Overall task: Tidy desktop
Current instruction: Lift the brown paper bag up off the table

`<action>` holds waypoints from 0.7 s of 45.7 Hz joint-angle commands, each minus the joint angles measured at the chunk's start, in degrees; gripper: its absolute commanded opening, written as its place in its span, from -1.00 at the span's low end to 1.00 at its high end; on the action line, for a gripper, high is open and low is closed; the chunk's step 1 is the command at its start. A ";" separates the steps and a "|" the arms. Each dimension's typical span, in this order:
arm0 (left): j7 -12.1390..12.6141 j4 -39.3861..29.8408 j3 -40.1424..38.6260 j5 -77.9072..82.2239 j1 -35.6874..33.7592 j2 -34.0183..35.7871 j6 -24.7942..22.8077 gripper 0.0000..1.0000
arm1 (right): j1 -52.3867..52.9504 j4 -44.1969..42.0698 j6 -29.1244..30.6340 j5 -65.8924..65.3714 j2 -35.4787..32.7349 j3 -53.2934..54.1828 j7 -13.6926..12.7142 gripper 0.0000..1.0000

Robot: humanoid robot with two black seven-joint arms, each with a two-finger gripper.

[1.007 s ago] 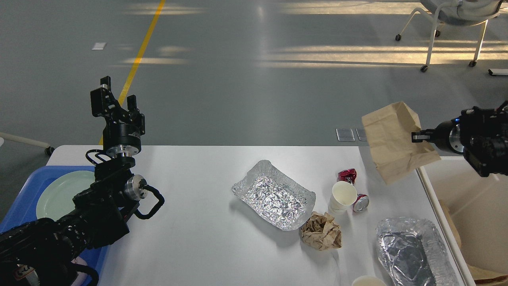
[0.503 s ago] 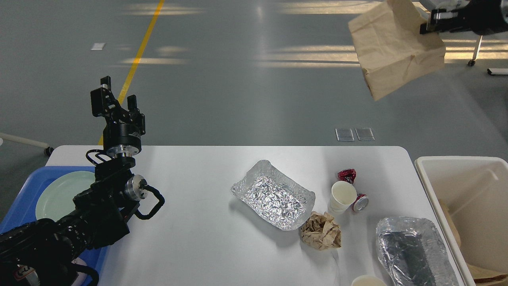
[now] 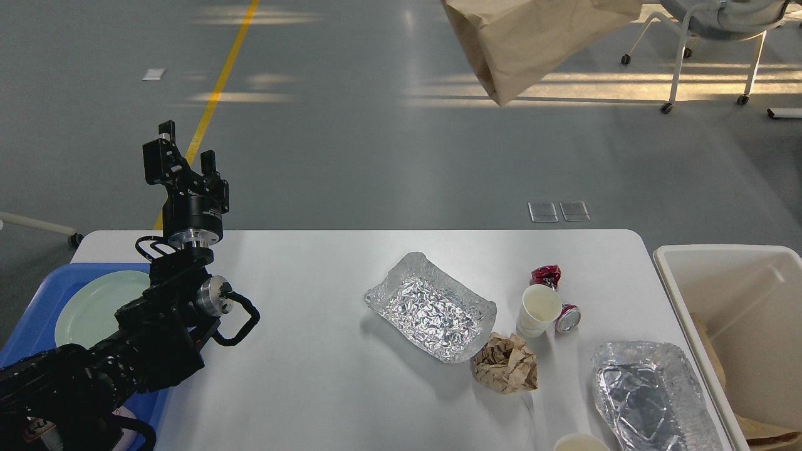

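The white desktop (image 3: 313, 388) carries a crinkled foil tray (image 3: 432, 307) at its middle and a second foil tray (image 3: 651, 394) at the front right. A white paper cup (image 3: 537, 308), a crushed red can (image 3: 547, 274), a small can (image 3: 569, 318) and a crumpled brown paper ball (image 3: 506, 363) lie between them. My left gripper (image 3: 183, 156) is raised above the table's back left corner, open and empty. A brown paper bag (image 3: 526, 37) hangs in the air at the top edge; my right gripper is out of view.
A blue tray (image 3: 31, 326) holding a pale green plate (image 3: 94, 300) sits at the left edge, partly under my left arm. An off-white bin (image 3: 714, 254) with brown paper inside stands to the right of the table. Another cup rim (image 3: 579, 443) shows at the bottom edge.
The paper bag has risen from beside the bin and moved left to the top edge. My right gripper, shut on it before, has left the view. The left arm has not moved.
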 commanded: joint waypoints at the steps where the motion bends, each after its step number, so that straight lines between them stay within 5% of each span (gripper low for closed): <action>1: 0.00 0.00 0.00 0.08 0.00 -0.06 0.00 0.93 | 4.17 1.31 0.01 0.00 -0.17 6.26 0.00 -1.00; 17: 0.00 0.00 0.00 0.00 0.00 0.03 0.00 0.92 | 4.36 1.23 0.01 -0.09 0.19 12.60 -0.79 -1.00; 32: 0.00 0.00 0.00 0.00 0.00 0.03 0.00 0.93 | -19.10 -3.69 0.01 -5.01 -0.78 2.50 -1.50 -1.00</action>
